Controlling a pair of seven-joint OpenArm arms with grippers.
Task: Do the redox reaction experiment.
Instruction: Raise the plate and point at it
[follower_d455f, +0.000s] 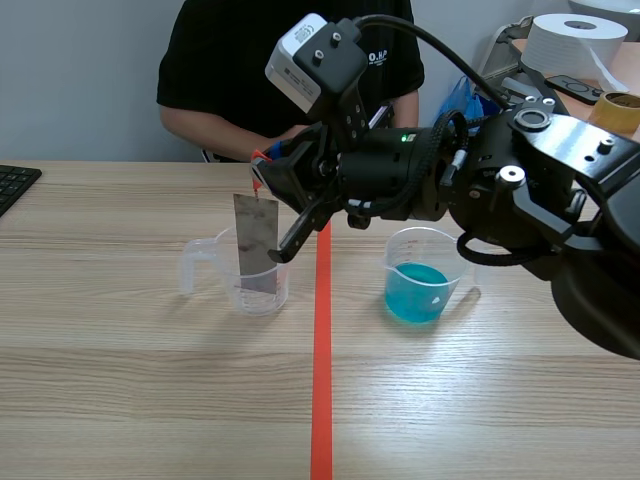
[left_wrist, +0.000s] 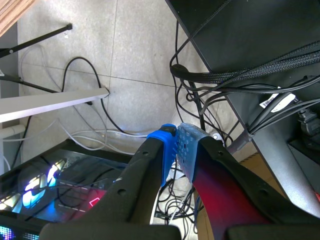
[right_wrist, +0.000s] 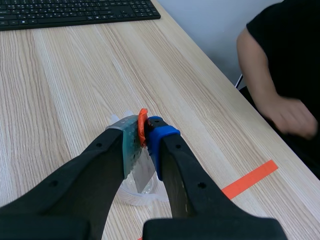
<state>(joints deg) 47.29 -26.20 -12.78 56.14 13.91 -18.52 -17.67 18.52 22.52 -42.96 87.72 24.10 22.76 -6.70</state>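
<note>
While the left hand (left_wrist: 176, 145) sits closed and empty, the right hand (right_wrist: 144, 133) pinches a strip (follower_d455f: 255, 238) dipping into the centre-left cup (follower_d455f: 262, 296).

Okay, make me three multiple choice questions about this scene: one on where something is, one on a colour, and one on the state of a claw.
1. Where is the lower end of the metal strip? A in a bowl; B inside the clear cup; C on a plate.
2. What colour is the liquid in the other cup? A red; B blue; C yellow.
3. How is the right claw? A wide open; B shut on nothing; C shut on the metal strip.

Answers: B, the strip shows through the cup's wall; B, the liquid is plainly blue; C, its fingers pinch the strip's orange-tipped top.
</note>
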